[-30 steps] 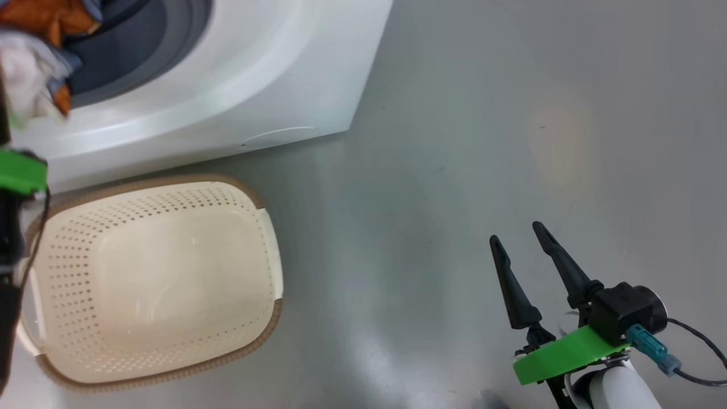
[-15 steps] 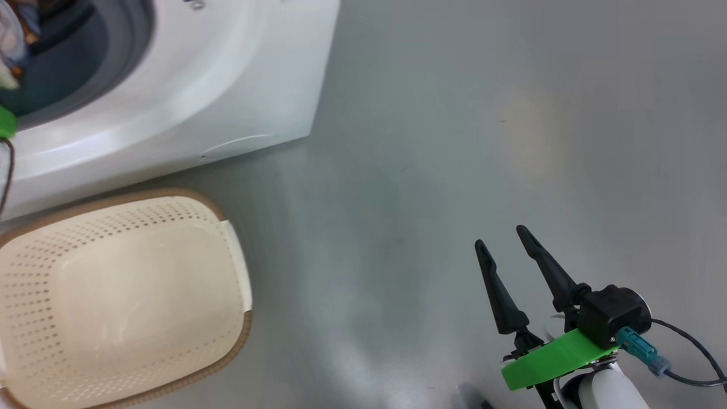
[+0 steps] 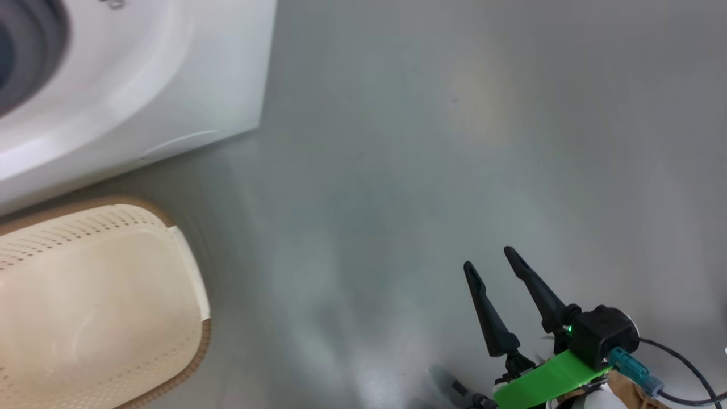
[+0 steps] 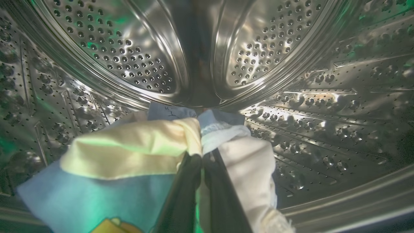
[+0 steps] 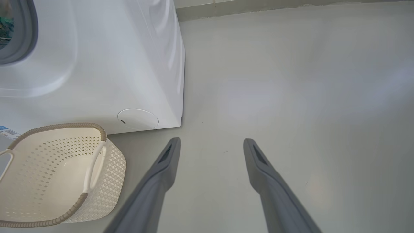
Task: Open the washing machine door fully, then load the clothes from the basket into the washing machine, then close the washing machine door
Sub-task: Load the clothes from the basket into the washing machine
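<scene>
My left gripper [image 4: 203, 156] is deep inside the steel perforated drum [image 4: 129, 48] of the washing machine [image 3: 142, 85], shut on the clothes [image 4: 129, 145]. They are a soft bundle of light blue, cream and white fabric that hangs around the fingers above the drum floor. The cream perforated basket [image 3: 193, 346] stands on the floor in front of the washer, and the part I see holds nothing. My right gripper [image 3: 488, 258] hovers open over bare floor to the right, also seen as the right gripper [image 5: 212, 142] in its own wrist view. The washing machine door is out of view.
The washer's white front [image 5: 113, 64] carries a round lower cap [image 5: 137, 118], a blue label [image 5: 6, 132] and the grey gasket [image 5: 22, 38]. The basket's wall [image 5: 111, 165] stands just left of my right fingers. Grey floor [image 3: 454, 142] spreads to the right.
The head camera has swung right, so washer and basket slid left in its picture and the left arm with the bundle passed out of it. The right gripper stays open.
</scene>
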